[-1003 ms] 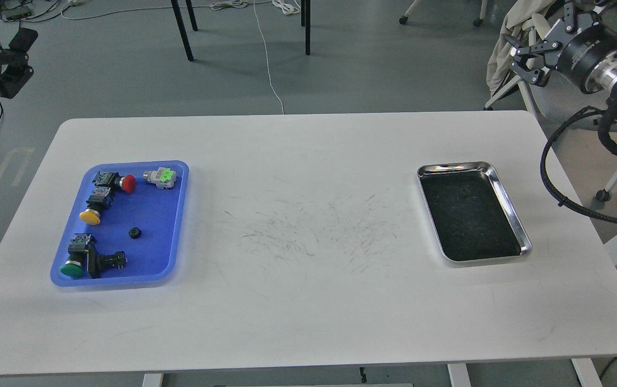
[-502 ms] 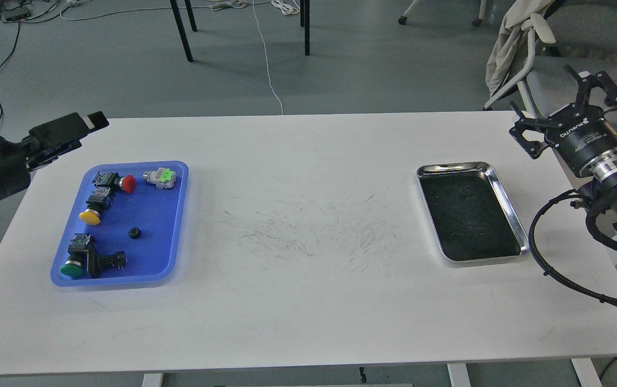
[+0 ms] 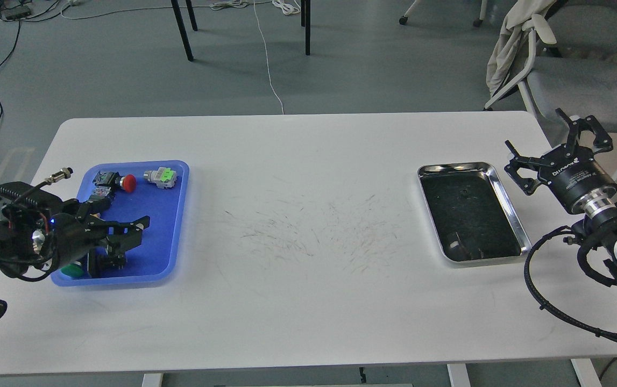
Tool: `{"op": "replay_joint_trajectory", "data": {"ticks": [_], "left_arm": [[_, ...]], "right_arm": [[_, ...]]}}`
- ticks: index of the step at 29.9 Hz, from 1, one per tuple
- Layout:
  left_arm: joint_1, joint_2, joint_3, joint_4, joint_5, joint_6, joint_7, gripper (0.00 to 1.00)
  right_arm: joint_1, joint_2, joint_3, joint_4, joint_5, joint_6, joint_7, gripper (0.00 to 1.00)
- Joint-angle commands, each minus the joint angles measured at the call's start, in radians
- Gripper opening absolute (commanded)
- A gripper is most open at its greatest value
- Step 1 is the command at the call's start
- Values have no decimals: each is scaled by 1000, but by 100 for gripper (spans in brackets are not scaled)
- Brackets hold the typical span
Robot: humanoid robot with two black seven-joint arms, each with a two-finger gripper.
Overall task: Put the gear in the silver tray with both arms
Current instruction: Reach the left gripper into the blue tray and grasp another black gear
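Observation:
My left gripper hangs low over the blue plastic tray at the left of the table, with its jaws apart. The small black gear does not stand out from the dark fingers over its spot; I cannot tell if it lies between them. The silver tray, shiny steel with a black scuffed inner surface, lies at the right of the table with nothing in it. My right gripper is open and empty, just right of the silver tray's far corner.
The blue tray holds push buttons: a red one, a grey-and-green part and a green one half under my left arm. A chair with cloth stands behind the table's right corner. The white table is scratched mid-way.
My left arm has swung down from the far left edge onto the blue tray, covering the gear and the yellow button. My right gripper has come down and closer to the silver tray.

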Motion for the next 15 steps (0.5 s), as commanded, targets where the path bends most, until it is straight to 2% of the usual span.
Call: {"op": "replay_joint_trajectory", "data": {"ticks": [1,9,15], "left_arm": [[-15,-60,8,93,5,22,-43,95],[-22,-136,54,253,21,103,-90,94],[-34,-147,106,305,21,148,-91,90]], "right_arm": [[-4,16,-2,1,-1,0,2,97],[7,16,-7,-1,-4,0,2,97],[5,18,-10,1,-4,0,4,97]]}}
